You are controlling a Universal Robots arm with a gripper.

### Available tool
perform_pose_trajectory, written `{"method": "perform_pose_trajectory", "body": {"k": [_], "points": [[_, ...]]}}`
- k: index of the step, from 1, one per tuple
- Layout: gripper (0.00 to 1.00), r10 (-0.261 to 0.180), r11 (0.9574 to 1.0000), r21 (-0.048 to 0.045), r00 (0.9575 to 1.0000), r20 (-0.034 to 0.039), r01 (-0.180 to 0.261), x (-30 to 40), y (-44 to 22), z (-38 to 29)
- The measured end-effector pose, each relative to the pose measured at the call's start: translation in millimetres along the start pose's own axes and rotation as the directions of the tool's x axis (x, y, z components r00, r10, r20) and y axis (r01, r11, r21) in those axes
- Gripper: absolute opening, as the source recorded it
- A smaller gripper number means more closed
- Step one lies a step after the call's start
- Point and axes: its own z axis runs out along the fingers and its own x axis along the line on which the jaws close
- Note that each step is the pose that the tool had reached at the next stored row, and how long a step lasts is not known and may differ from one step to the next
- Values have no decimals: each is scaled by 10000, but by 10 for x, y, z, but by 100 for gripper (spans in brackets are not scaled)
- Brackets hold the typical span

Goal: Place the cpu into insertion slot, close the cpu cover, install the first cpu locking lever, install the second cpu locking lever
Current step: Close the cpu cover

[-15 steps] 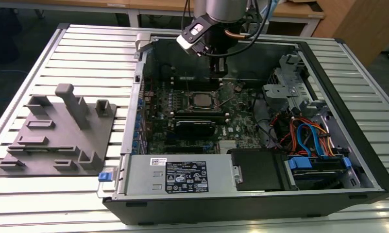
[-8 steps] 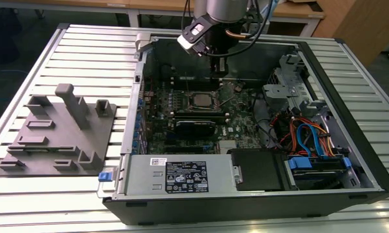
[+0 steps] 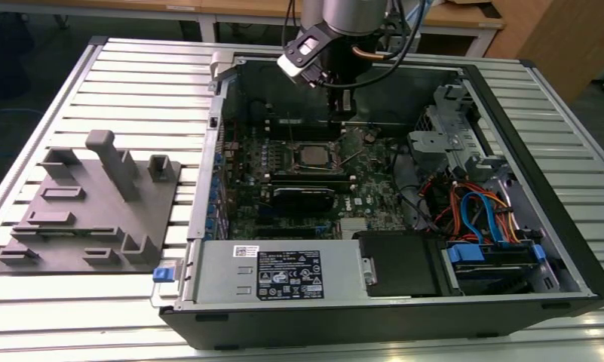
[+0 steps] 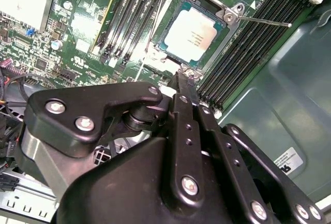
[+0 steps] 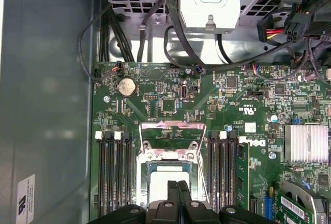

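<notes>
The cpu, with its silver-grey top, lies flat in the insertion slot on the green board. It also appears in the first wrist view as the cpu and in the exterior view as the cpu. The cpu cover stands raised at the slot's far edge. A thin locking lever sticks out to one side of the slot. My gripper is shut with nothing between its fingers. In the first wrist view the gripper hangs just over the cpu's edge, and in the exterior view the gripper sits above the board.
Black memory slots flank the socket on both sides. A finned heatsink and cables lie toward the drive cage. The case walls ring the board. A grey fixture plate sits outside, at the exterior view's left.
</notes>
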Motion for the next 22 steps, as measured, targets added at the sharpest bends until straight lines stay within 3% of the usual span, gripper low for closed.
{"method": "perform_pose_trajectory", "body": {"k": [22], "points": [[10,0,10000,0,10000,0,0,0,59,2]]}}
